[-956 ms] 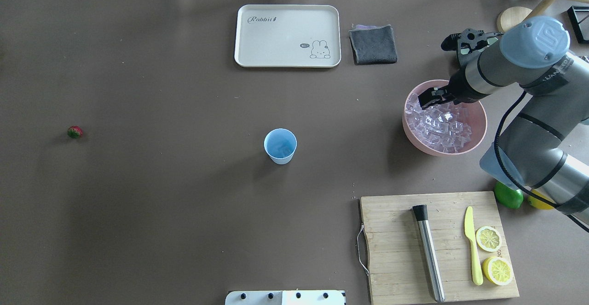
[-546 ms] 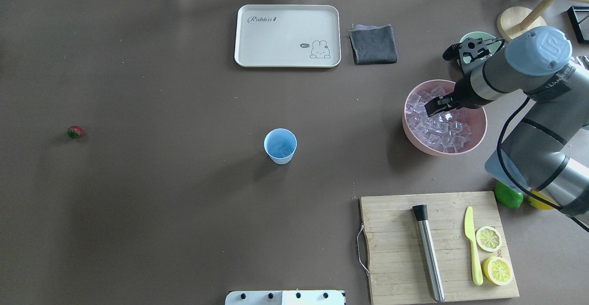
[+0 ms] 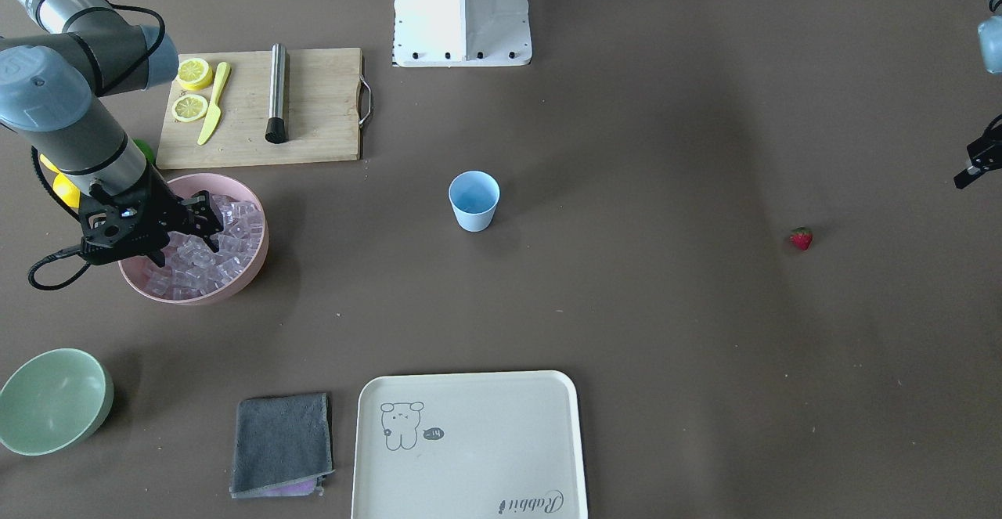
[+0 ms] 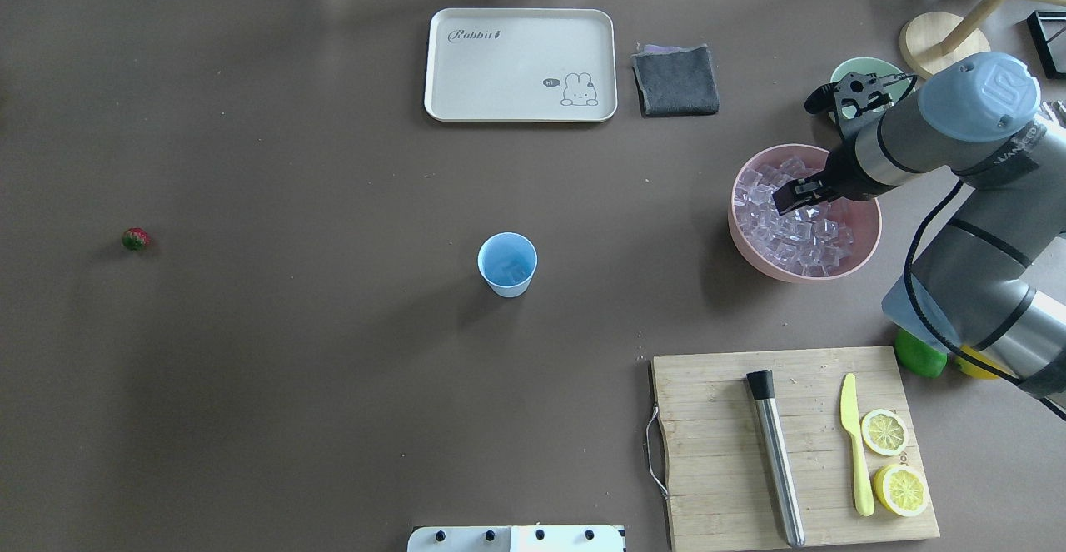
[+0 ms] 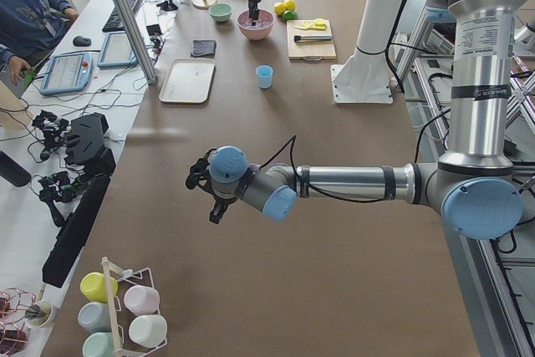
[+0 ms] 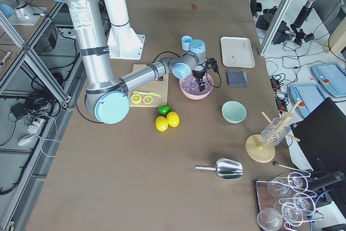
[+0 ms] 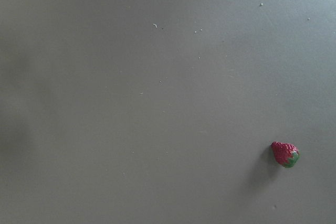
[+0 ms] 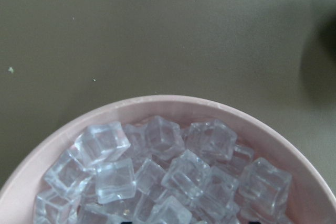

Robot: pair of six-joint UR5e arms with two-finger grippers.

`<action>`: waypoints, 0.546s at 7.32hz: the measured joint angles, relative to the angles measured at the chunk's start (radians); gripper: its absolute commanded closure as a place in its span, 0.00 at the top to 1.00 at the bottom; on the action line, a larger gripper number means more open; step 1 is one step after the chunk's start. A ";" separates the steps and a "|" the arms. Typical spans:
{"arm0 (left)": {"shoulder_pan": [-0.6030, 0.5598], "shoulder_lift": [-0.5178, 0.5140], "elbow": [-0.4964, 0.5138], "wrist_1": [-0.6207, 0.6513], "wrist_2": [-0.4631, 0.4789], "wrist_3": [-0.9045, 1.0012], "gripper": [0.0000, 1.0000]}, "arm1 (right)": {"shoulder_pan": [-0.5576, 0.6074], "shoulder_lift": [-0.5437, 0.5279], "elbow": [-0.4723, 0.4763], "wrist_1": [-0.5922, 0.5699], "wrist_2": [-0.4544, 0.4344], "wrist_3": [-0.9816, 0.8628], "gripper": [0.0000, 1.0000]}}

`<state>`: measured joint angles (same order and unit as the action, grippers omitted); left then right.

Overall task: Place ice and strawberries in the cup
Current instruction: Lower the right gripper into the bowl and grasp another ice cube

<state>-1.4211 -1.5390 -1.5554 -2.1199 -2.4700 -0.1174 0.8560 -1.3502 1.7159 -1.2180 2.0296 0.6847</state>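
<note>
My right jaws stand wide apart, tips above the ice [image 4: 791,240] in the pink bowl [image 4: 868,227], closed on nothing. The cup [image 4: 507,263] stands upright mid-desk, and the strawberry [image 4: 135,239] lies well apart from it on the left side. How far the left jaws are open, I cannot tell.

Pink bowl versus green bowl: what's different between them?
The pink bowl is heaped with ice; the green bowl shows nothing inside. The pink bowl looks wider than the green bowl. The right gripper hangs over the pink bowl, while nothing is near the green bowl. Both are round, upright and sit at the same end of the table.
</note>
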 measured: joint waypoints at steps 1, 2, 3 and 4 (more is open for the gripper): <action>0.000 0.000 0.000 0.000 0.000 0.000 0.98 | -0.003 0.000 -0.001 0.000 0.000 0.000 0.78; 0.001 0.000 0.000 0.000 0.000 -0.001 0.98 | -0.007 0.000 -0.003 0.000 -0.001 0.000 0.75; 0.001 0.000 0.000 0.000 0.000 -0.001 0.98 | -0.011 0.000 -0.003 0.000 -0.001 0.001 0.67; 0.001 0.000 0.000 0.000 0.000 -0.001 0.98 | -0.014 0.000 -0.004 0.000 -0.002 0.001 0.57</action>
<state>-1.4205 -1.5386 -1.5554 -2.1200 -2.4698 -0.1181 0.8423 -1.3498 1.7124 -1.2178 2.0279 0.6856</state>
